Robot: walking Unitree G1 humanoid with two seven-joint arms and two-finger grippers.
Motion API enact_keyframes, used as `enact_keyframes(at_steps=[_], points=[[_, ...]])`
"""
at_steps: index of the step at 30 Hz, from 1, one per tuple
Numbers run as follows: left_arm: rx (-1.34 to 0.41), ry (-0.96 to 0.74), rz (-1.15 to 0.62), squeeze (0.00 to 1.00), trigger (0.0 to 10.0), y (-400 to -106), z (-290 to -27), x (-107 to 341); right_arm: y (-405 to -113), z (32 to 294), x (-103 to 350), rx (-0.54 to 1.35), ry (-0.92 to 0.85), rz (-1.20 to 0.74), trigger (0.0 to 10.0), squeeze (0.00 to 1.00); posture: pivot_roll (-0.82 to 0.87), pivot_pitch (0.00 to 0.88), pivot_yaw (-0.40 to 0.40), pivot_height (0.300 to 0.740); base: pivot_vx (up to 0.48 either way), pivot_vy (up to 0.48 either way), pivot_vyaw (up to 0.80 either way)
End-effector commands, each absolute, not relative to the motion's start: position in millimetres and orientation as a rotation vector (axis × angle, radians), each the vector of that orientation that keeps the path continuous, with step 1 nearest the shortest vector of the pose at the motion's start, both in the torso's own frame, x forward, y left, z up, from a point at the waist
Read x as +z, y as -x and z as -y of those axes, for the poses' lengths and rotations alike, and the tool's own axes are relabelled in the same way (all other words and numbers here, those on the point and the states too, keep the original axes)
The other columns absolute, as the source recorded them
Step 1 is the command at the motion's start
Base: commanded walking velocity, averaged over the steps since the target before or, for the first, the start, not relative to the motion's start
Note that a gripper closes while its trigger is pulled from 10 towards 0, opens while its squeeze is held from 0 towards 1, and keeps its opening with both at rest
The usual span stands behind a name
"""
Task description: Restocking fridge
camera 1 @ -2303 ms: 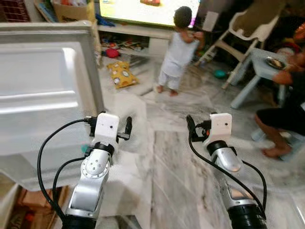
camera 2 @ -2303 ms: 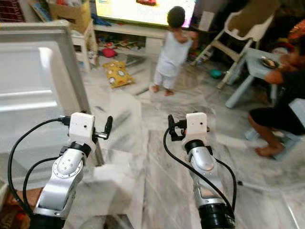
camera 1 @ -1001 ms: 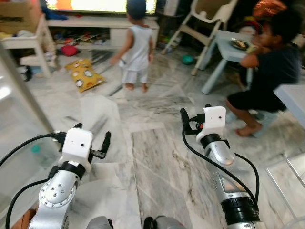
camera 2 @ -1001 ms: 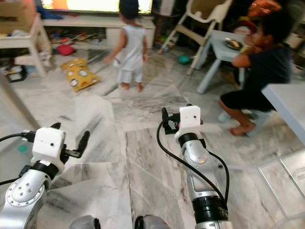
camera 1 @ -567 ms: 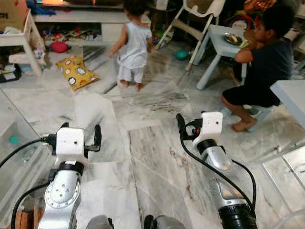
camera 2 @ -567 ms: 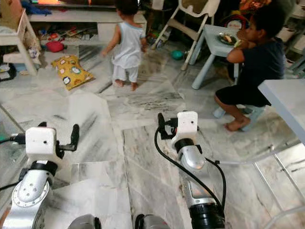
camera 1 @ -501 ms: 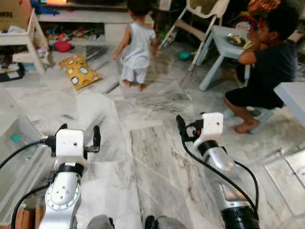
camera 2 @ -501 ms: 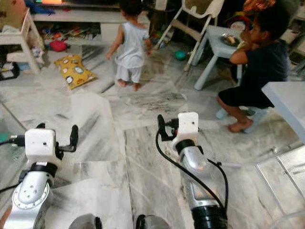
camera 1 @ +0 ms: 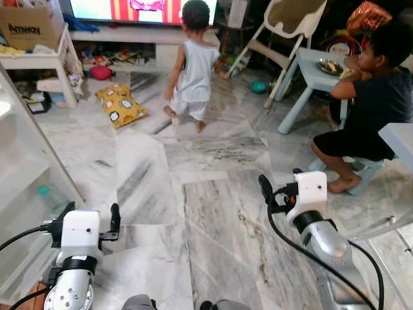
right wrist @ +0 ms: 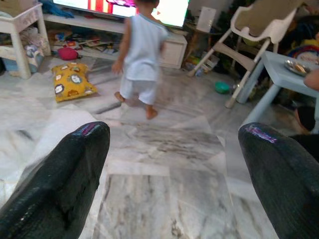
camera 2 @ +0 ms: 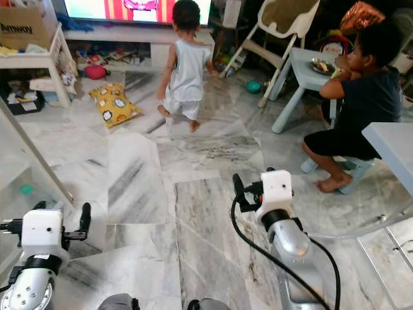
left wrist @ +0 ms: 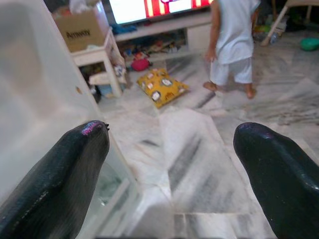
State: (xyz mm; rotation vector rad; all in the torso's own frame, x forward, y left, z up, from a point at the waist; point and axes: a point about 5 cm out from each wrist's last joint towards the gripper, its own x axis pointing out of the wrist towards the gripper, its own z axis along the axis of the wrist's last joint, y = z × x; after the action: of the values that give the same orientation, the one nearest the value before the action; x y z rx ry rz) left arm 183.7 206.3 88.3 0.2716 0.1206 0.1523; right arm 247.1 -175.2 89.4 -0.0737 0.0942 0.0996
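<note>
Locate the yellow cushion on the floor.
The yellow cushion lies on the marble floor ahead and to the robot's left, between the white side table and the standing child.

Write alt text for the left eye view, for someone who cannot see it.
Two silver robot arms reach over a grey marble floor, the left pincer and right pincer both open and empty. A small child stands ahead facing a television, a yellow cushion lies on the floor, and a seated person leans on a small table at right.
</note>
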Motion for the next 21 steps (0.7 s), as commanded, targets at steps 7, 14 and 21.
enact_keyframes(at_steps=[7,14,21], points=[[0.051,-0.243,-0.039,0.00,10.0,-206,-196,100,-263,169,104,0.041,0.069,-0.007,10.0,0.00,0.11,0.000,-0.069,0.740,0.038,0.000,-0.66],[0.013,-0.197,-0.010,0.00,10.0,-216,-182,103,-261,153,101,0.133,0.083,-0.021,10.0,0.00,0.11,0.000,-0.071,0.740,0.376,0.000,-0.80],[-0.032,-0.187,-0.014,0.00,10.0,-219,-175,102,-268,156,101,0.209,0.131,-0.103,10.0,0.00,0.10,0.000,-0.057,0.740,0.396,0.000,-0.80]])
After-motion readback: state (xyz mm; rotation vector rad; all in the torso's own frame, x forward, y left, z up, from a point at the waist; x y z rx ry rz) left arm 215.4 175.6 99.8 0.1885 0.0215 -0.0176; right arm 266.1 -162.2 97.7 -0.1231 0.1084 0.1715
